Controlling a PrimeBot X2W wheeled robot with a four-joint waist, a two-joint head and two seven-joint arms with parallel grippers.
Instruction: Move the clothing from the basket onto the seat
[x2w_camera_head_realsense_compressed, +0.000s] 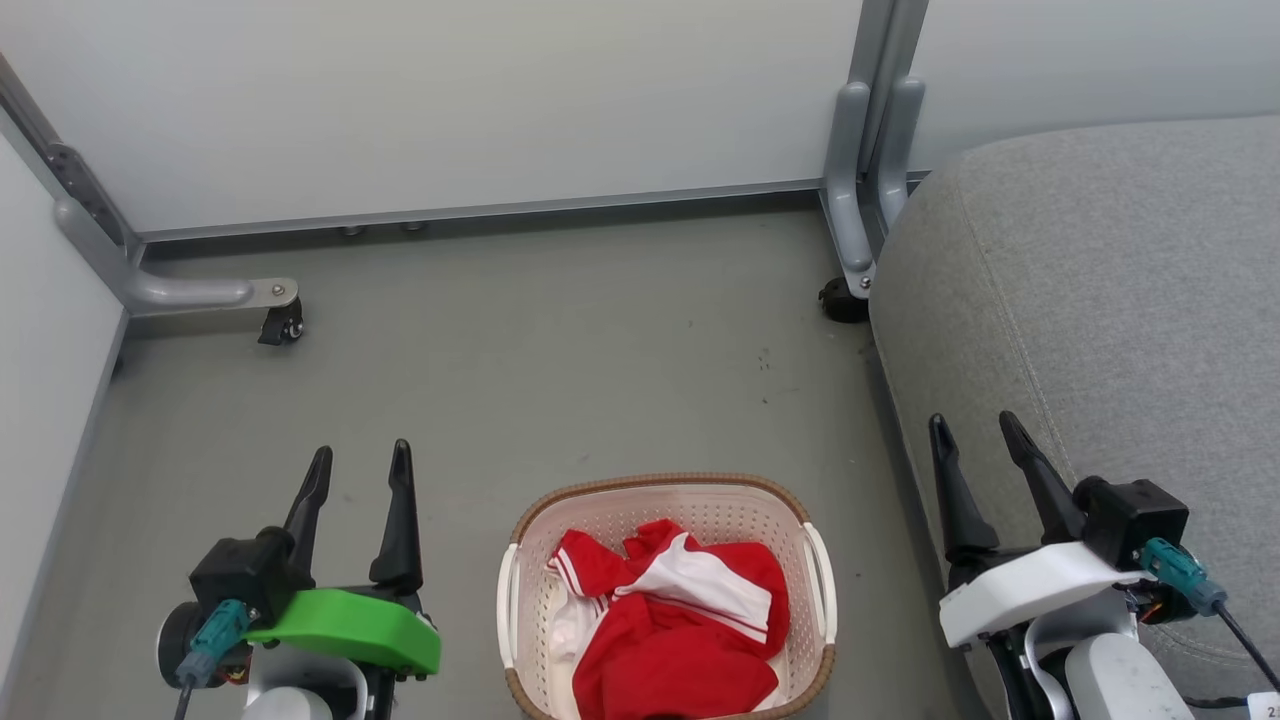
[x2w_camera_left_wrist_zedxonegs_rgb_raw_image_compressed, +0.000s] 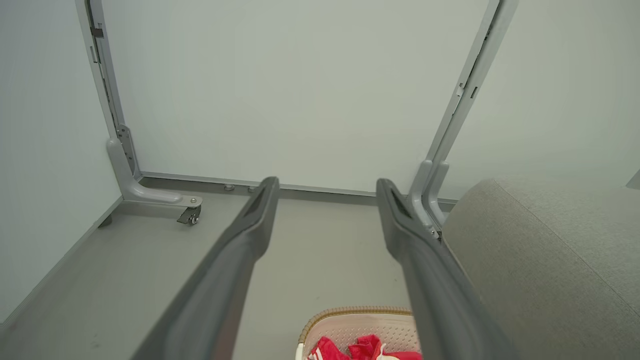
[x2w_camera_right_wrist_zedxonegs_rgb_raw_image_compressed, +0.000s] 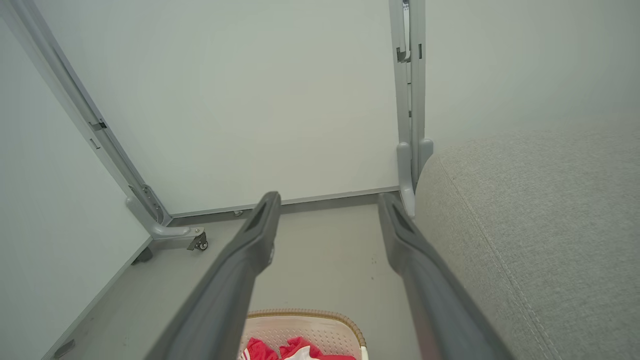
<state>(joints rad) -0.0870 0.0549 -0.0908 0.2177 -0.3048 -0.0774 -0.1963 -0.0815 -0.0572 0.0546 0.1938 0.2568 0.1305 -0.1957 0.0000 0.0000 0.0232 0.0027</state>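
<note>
Red clothing (x2w_camera_head_realsense_compressed: 680, 620) with white panels and stripes lies bunched in the cream perforated basket (x2w_camera_head_realsense_compressed: 660, 500), which stands on the grey floor at the bottom middle of the head view. The grey fabric seat (x2w_camera_head_realsense_compressed: 1110, 300) fills the right side, beside the basket. My left gripper (x2w_camera_head_realsense_compressed: 360, 462) hangs open to the left of the basket, holding nothing. My right gripper (x2w_camera_head_realsense_compressed: 975, 428) is open at the seat's front edge, right of the basket, also with nothing in it. In the wrist views the basket (x2w_camera_left_wrist_zedxonegs_rgb_raw_image_compressed: 357, 325) (x2w_camera_right_wrist_zedxonegs_rgb_raw_image_compressed: 305, 327) and clothing (x2w_camera_left_wrist_zedxonegs_rgb_raw_image_compressed: 367, 347) (x2w_camera_right_wrist_zedxonegs_rgb_raw_image_compressed: 295, 347) peek in at the bottom edge.
White partition panels on grey metal frames enclose the back and left. A caster foot (x2w_camera_head_realsense_compressed: 275, 315) stands at the back left and another frame foot (x2w_camera_head_realsense_compressed: 850, 270) sits by the seat's corner. Bare grey floor (x2w_camera_head_realsense_compressed: 560, 360) stretches between basket and wall.
</note>
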